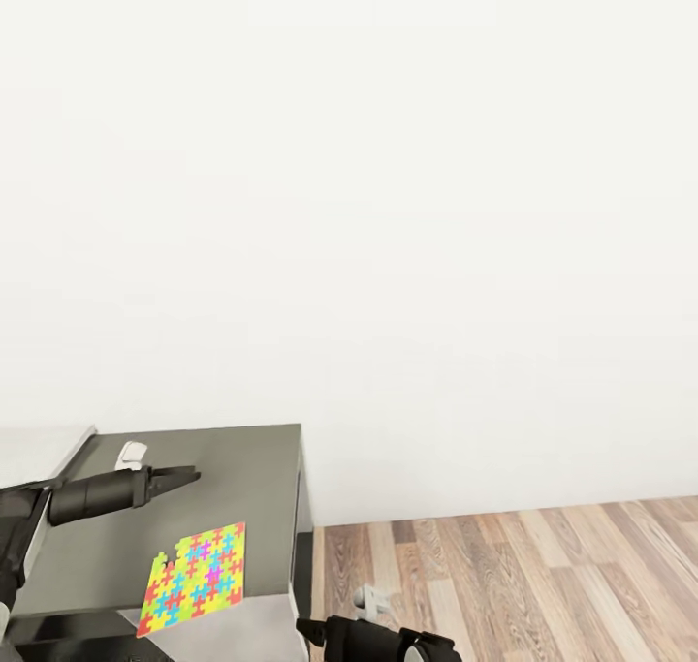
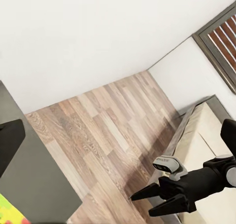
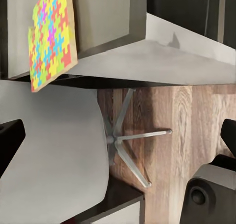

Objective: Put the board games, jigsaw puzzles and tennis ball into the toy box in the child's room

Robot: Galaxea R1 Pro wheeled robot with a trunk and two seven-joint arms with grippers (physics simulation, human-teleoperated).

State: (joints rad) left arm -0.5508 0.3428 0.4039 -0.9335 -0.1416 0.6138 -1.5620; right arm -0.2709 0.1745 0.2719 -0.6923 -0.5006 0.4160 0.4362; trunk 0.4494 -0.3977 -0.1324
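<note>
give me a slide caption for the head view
Left gripper hovers open over the dark cabinet top, beyond a jigsaw puzzle near its front edge.

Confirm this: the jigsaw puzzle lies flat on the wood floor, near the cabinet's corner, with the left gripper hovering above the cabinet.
Wrong on one point: the jigsaw puzzle lies on the dark cabinet top, near its front edge, not on the floor. The head view shows this. The left gripper does hover above the cabinet.

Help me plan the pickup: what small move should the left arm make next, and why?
Probably lower the left gripper toward the jigsaw puzzle. The jaws are empty, hovering above the table, and the puzzle lies flat near the table's front edge, slightly nearer the robot than the jaws.
</note>
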